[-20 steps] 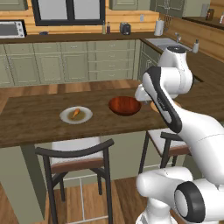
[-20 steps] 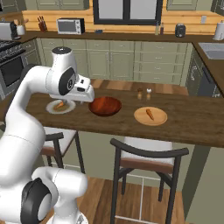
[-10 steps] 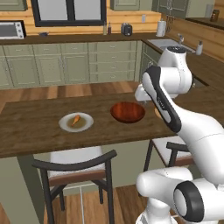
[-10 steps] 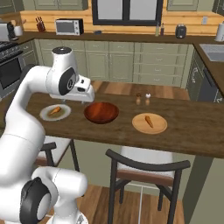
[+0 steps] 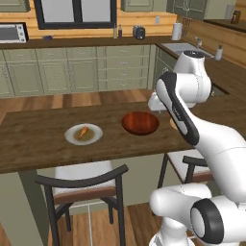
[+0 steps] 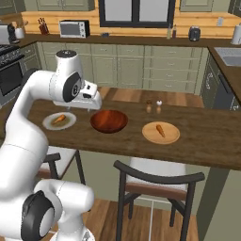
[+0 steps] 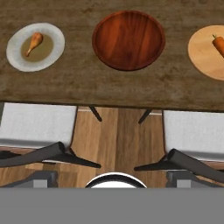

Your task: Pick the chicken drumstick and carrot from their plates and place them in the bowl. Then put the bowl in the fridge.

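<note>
The reddish-brown bowl (image 5: 140,123) (image 6: 108,121) (image 7: 128,40) stands mid-counter with nothing in it. To its left a pale plate (image 5: 96,137) (image 6: 47,124) (image 7: 17,61) carries the chicken drumstick (image 5: 83,131) (image 6: 59,119) (image 7: 34,43). On the other side, a tan plate (image 6: 169,137) (image 7: 203,59) holds the small orange carrot (image 6: 160,129) (image 7: 218,45). My gripper (image 6: 92,106) (image 5: 154,103) hangs over the floor, short of the counter's near edge, apart from everything. Its fingers are thin and point down. The fridge is out of view.
Two small shakers (image 6: 154,106) stand behind the tan plate. Two dark-framed chairs (image 6: 155,181) (image 5: 84,182) with pale seats are tucked under the counter's near edge. Green cabinets and a microwave (image 6: 74,28) line the far wall.
The whole picture slid slightly downward a second ago as the base moved. The plates, bowl and food keep their places on the counter, and the arm holds the same pose.
</note>
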Controlling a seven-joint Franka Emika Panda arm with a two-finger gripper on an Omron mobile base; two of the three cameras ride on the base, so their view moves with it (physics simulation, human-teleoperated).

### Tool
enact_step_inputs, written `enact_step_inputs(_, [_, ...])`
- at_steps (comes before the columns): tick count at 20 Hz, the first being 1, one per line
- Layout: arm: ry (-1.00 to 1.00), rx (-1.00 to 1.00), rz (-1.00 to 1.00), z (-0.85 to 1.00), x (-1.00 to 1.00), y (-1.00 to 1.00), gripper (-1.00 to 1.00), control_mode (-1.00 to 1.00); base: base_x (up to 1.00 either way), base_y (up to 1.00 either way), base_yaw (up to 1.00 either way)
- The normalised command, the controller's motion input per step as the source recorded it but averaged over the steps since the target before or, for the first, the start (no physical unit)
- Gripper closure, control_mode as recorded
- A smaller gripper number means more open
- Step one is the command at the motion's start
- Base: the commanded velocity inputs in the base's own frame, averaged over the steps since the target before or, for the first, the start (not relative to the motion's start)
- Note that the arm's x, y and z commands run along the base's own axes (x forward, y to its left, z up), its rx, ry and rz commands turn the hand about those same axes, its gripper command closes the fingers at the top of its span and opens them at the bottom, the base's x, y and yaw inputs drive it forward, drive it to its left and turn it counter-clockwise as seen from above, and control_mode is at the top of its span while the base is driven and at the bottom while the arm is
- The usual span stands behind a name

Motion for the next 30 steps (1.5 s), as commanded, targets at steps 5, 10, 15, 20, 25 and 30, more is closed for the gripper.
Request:
enact_step_inputs(5, [0.05, 0.0, 0.08, -0.05, 0.39, -0.43, -1.0, -1.0, 0.0, 0.0, 0.0])
enact_step_inputs(10, [0.19, 0.0, 0.18, -0.15, 0.87, -1.0, -1.0, -1.0, 0.0, 0.0, 0.0])
enact_step_inputs(15, [0.15, 0.0, 0.23, -0.13, 0.63, -1.0, -1.0, -1.0, 0.0, 0.0, 0.0])
enact_step_inputs(20, [0.2, -0.03, 0.14, -0.33, 0.47, -0.91, -1.0, -1.0, 0.0, 0.0, 0.0])
enact_step_inputs(25, [0.09, -0.02, 0.03, -0.58, 0.48, -0.7, -1.0, -1.0, 0.0, 0.0, 0.0])
enact_step_inputs(30, [0.12, -0.01, 0.03, -0.45, 0.71, -0.43, -1.0, -1.0, 0.0, 0.0, 0.0])
